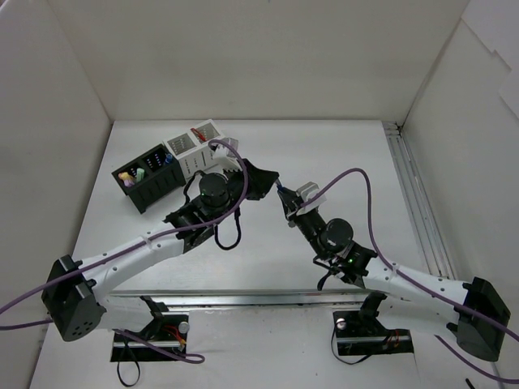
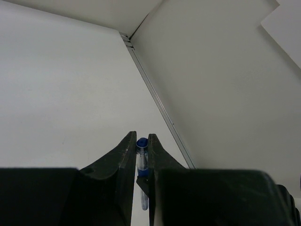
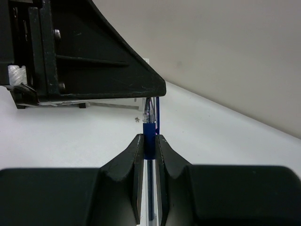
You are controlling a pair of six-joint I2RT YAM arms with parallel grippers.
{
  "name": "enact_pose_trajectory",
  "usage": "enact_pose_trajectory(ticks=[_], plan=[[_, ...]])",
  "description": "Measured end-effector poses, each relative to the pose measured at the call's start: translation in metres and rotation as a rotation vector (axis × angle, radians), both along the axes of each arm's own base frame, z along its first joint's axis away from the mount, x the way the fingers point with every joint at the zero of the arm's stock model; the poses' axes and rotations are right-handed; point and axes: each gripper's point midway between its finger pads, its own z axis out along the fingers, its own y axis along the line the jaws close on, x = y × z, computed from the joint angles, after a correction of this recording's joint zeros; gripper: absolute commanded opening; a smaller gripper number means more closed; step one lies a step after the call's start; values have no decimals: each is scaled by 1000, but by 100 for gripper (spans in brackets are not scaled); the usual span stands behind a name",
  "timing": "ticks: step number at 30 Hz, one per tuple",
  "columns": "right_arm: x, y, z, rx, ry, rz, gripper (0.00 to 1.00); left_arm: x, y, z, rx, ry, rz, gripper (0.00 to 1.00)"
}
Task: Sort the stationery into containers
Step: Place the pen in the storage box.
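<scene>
Closest in the right wrist view, the right fingers (image 3: 138,146) are pressed onto the barrel of the clear-blue pen (image 3: 149,127), pinching it near its blue section. Straight ahead at twelve o'clock in that view, the left fingers (image 2: 128,146) close on the same pen's far end. The left wrist view confirms this, with the blue end poking up between their tips. Both arms therefore grip one pen, and it looks to be held clear of the counter (image 1: 324,154).

From above, the pen sits near the middle of the counter. Its long axis runs roughly from ten o'clock to four o'clock, with the left fingers at the ten o'clock end and the right fingers at the four o'clock end.

The black organiser (image 1: 150,180) lies at about nine o'clock from the pen, and the white mesh organiser (image 1: 195,146) at about ten o'clock. Both are on the left arm's side, and other stationery already stands in them.

This looks like a handover. The left arm is nearer the containers, so the right fingers would probably need to let go first. If either arm pulls early, the pen could twist or drop.
</scene>
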Motion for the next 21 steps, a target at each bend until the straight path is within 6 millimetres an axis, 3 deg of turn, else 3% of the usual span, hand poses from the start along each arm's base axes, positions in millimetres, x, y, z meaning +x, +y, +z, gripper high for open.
enact_pose_trajectory(ticks=[8,15,18,21], plan=[[-5,3,11,29,-23,27,0,-8,9,12,4,-22,24,0],[-13,13,14,66,-14,93,25,-17,25,16,34,-25,44,0],[-13,14,24,105,-22,96,38,-22,29,1,86,0,37,0],[-11,13,38,144,-39,93,38,-25,32,-22,152,40,36,0]])
